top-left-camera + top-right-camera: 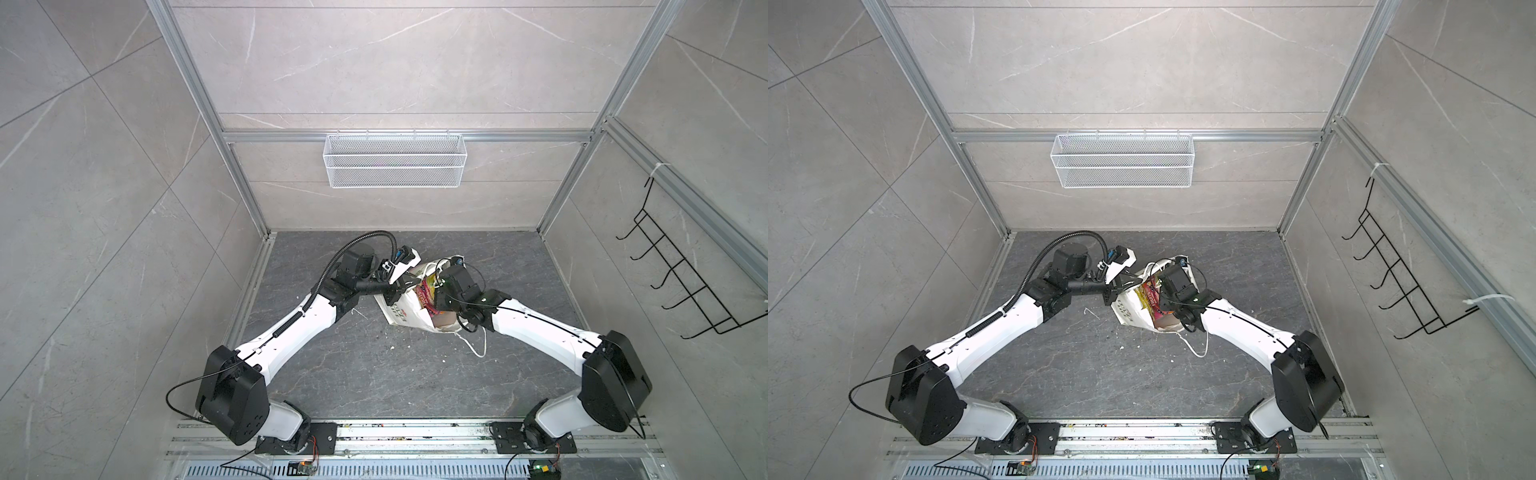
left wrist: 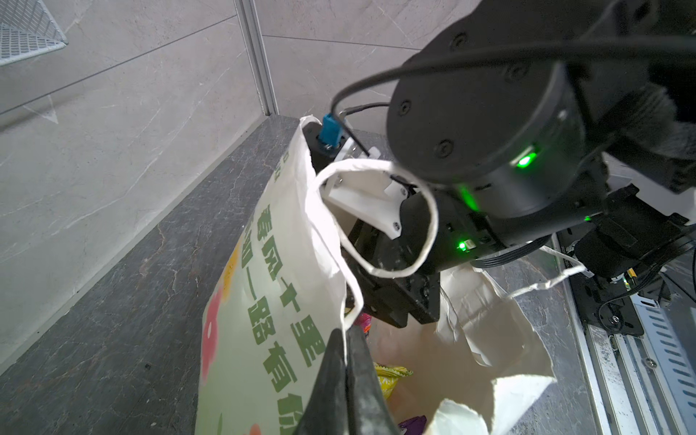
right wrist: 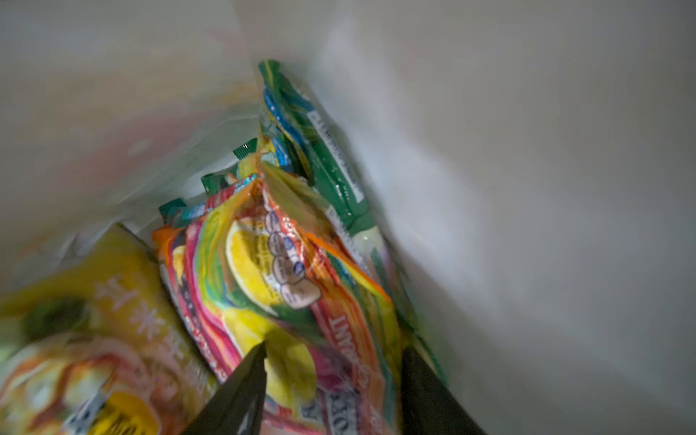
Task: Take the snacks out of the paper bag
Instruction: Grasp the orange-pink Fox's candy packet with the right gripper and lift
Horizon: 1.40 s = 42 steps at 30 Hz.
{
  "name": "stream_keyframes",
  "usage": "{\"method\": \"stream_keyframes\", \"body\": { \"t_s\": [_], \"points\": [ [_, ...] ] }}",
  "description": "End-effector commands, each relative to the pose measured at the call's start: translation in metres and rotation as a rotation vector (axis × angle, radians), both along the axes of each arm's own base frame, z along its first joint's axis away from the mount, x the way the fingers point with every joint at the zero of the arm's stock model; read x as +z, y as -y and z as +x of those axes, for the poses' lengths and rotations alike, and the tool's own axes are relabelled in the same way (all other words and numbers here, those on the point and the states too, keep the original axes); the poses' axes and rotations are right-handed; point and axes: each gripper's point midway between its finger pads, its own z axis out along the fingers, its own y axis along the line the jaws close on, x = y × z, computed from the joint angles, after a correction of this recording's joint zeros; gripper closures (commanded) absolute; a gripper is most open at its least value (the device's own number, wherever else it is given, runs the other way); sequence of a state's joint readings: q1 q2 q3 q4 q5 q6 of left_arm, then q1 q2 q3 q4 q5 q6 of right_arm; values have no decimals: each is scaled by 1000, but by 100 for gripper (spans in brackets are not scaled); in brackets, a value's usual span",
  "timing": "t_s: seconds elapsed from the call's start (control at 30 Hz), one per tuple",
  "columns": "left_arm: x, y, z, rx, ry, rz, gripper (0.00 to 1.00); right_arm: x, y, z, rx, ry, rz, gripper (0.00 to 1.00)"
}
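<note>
My left gripper (image 2: 344,333) pinches the paper bag (image 1: 395,318) rim at nine o'clock; my right gripper (image 3: 335,350), buried inside, gapes over a blurred, seemingly yellow-pink snack packet (image 3: 278,263).

Lab test cell: aluminium frame (image 1: 270,136), stone-look panels (image 1: 395,62), arms (image 1: 291,332) bolted on rail (image 1: 415,432).

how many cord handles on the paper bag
2 handles: one loops up from the paper bag's rim by the left gripper, one trails on the table beside it.
</note>
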<state>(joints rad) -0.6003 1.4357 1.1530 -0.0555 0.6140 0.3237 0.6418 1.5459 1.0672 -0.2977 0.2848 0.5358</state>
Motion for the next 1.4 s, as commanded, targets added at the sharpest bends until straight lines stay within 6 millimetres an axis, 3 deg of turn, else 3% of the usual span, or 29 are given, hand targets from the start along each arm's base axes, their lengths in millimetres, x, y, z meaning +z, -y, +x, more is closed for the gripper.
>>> {"method": "stream_keyframes", "body": {
  "t_s": [0.0, 0.17, 0.43, 0.63, 0.97, 1.37],
  "points": [
    [28, 7, -8, -62, 47, -59, 100, 3, -18, 5, 65, 4, 51, 60],
    [30, 6, -8, -56, 51, -62, 100, 24, -21, 1, 94, 46, 92, 84],
    [25, 5, -2, -18, 59, -61, 100, 64, -16, -16, 139, 137, 166, 95],
    [23, 3, 1, 1, 69, -59, 100, 78, 0, -24, 114, 177, 145, 96],
    [29, 0, 5, 44, 81, -68, 100, 113, 5, -52, 228, 271, 169, 94],
    [30, -2, 16, 93, 105, -76, 100, 153, 55, -80, 147, 437, 115, 93]
  ]
}}
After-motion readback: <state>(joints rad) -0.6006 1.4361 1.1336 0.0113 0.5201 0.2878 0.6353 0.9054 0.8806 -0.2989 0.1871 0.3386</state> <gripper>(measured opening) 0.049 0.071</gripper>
